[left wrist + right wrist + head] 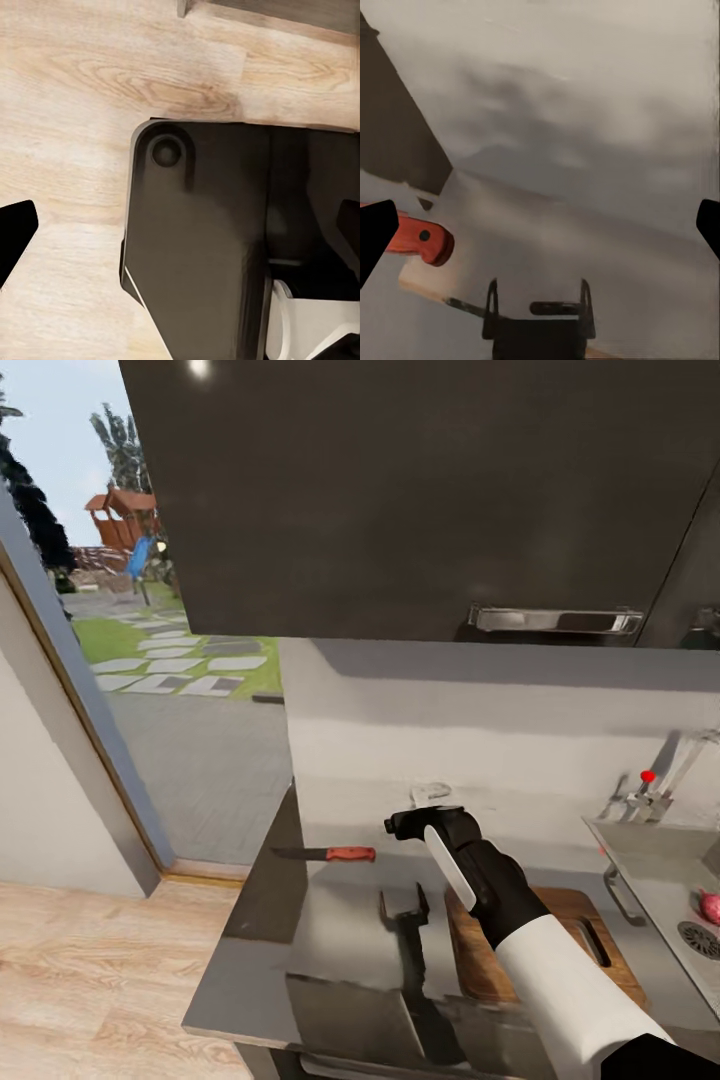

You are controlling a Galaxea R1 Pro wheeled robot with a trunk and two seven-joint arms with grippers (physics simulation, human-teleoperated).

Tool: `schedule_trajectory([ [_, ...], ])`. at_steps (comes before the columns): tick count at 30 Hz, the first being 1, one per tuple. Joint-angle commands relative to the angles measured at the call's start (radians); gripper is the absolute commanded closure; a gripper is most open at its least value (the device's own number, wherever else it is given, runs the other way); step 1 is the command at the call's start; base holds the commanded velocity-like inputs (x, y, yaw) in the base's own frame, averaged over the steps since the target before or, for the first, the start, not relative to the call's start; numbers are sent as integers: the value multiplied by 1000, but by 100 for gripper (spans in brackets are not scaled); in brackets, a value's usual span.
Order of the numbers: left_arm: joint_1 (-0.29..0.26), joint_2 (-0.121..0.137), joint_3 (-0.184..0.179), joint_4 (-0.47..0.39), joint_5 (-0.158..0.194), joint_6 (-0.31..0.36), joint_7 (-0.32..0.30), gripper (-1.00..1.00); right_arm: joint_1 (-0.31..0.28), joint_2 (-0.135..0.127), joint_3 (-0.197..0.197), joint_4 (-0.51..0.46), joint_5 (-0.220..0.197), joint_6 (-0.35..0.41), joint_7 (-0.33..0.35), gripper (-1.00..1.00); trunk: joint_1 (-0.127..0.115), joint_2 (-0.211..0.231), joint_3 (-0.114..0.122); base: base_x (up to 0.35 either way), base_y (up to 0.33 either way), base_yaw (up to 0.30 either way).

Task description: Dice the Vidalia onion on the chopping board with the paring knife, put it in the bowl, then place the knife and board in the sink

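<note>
Nearest the head camera, the right arm reaches over the chopping board (560,950) with its fingers (404,825) apart and empty, near the paring knife (325,854) lying on the glossy desk (330,930). Little looks done: the Vidalia onion (710,906) sits whole in the sink (650,860), so fetching, dicing, bowling and clearing away all remain. Left fingers (16,234) hang apart over the wooden floor (75,82).

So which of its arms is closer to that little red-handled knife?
The right. Its right gripper hangs over the countertop just beside the paring knife. The left gripper points down at the wooden floor, away from the counter.
</note>
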Motion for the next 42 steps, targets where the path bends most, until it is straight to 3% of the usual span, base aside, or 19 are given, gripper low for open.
schedule_trajectory([
  [1, 0, 0, 0, -1, 8, -1, -1, -100, -1, 0, 2, 0, -10, 3, -10, -100, 1, -2, -2, 25, 14, -130],
  [42, 1, -1, 0, -1, 8, -1, -2, -100, -1, 0, 2, 15, -10, -5, -7, -100, 1, -2, 0, 1, 52, -8],
])
